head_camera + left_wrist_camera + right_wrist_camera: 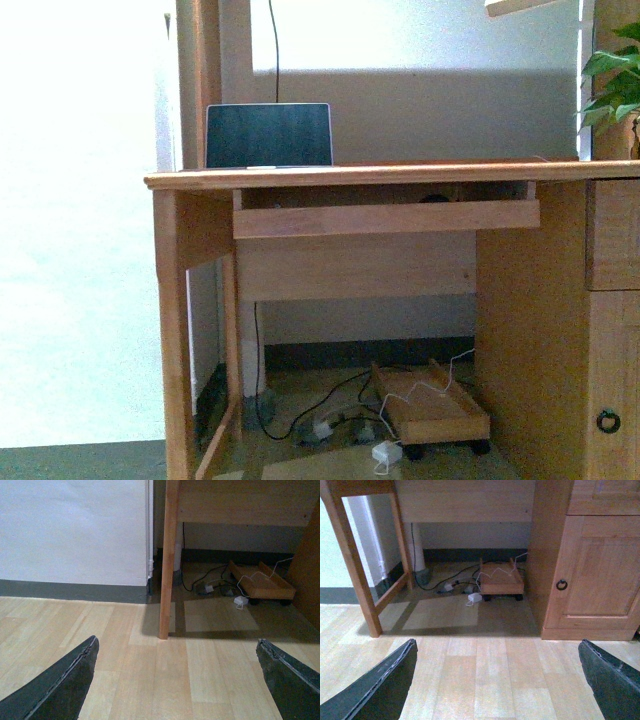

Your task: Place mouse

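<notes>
You are at the very start: neither arm shows in the front view, and nothing is held; the left end effector (176, 642) has its fingers wide apart and empty, and the right end effector (496, 643) the same, both looking at the floor (150, 680) far below the laptop (268, 135). The laptop stands open on the desk (400, 176); below it and off to its right, a small dark domed shape peeps over the front rail of the pull-out shelf (385, 218), tucked under the desk top; I take that for the mouse (435, 197), though it is small and half hidden. The step in hand, then, is the approach; the mouse is not yet reached for. Your next move calls for raising an arm to the shelf below the laptop; the right arm looks the likelier choice, since the mouse lies to the laptop's right. The gap between shelf and desk top is narrow, so come in level from the front, fingers apart until they straddle the dome. Where the mouse should go the pictures do not say — the bare desk top right of the laptop seems likely.
</notes>
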Robot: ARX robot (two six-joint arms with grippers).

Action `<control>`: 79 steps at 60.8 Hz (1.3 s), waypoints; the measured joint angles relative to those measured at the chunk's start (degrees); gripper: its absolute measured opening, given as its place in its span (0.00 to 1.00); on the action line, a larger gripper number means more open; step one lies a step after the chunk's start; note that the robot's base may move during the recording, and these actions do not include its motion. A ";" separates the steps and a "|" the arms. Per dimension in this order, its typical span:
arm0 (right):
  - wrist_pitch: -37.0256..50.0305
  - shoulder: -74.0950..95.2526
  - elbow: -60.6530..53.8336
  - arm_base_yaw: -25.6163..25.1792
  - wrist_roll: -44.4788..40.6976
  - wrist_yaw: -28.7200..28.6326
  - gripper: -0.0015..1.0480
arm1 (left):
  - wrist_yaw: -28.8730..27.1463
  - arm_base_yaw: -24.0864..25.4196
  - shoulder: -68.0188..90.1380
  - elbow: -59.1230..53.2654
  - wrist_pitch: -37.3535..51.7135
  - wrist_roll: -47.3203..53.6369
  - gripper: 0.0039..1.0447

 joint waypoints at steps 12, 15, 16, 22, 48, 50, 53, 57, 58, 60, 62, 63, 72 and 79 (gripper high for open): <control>0.00 0.00 0.00 0.00 0.00 0.00 0.93 | 0.02 0.00 0.00 0.00 0.00 0.00 0.93; 0.00 0.00 0.00 0.00 0.00 0.00 0.93 | 0.00 0.00 0.00 0.00 0.00 0.00 0.93; 0.00 0.00 0.00 0.00 0.00 -0.02 0.93 | 0.00 0.00 0.00 0.00 0.00 0.00 0.93; 0.00 0.00 0.00 0.00 0.00 -0.02 0.93 | 0.00 0.00 0.00 0.00 0.00 0.00 0.93; 0.00 0.00 0.00 0.00 -0.02 -0.02 0.93 | 0.00 0.00 0.00 0.00 0.00 0.00 0.93; 0.00 0.00 0.00 0.00 -0.02 0.00 0.93 | 0.00 0.00 0.00 0.00 0.00 0.00 0.93; 0.00 0.02 0.00 0.00 -0.02 0.00 0.93 | 0.00 0.00 0.00 0.00 0.00 0.00 0.93; 0.00 0.00 0.00 0.00 0.00 0.00 0.93 | 0.00 0.00 0.00 0.00 0.00 0.00 0.93; 0.00 0.00 0.00 0.00 0.00 0.02 0.93 | 0.04 0.00 0.00 0.00 0.00 0.00 0.93; 0.00 0.00 0.00 0.00 0.00 -0.02 0.93 | 0.02 0.00 0.00 0.00 0.00 0.00 0.93; 0.00 0.00 0.00 0.00 0.00 0.00 0.93 | 0.00 0.00 0.00 0.00 0.00 0.00 0.93; 0.00 0.00 0.00 0.00 0.00 0.00 0.93 | -0.02 0.00 0.00 0.00 0.00 0.00 0.93; 0.00 0.00 0.00 0.00 0.00 0.00 0.93 | 0.00 0.00 0.00 0.00 0.00 0.00 0.93; 0.00 0.00 0.00 0.00 0.00 -0.04 0.93 | 0.00 0.00 0.00 0.00 0.00 0.00 0.93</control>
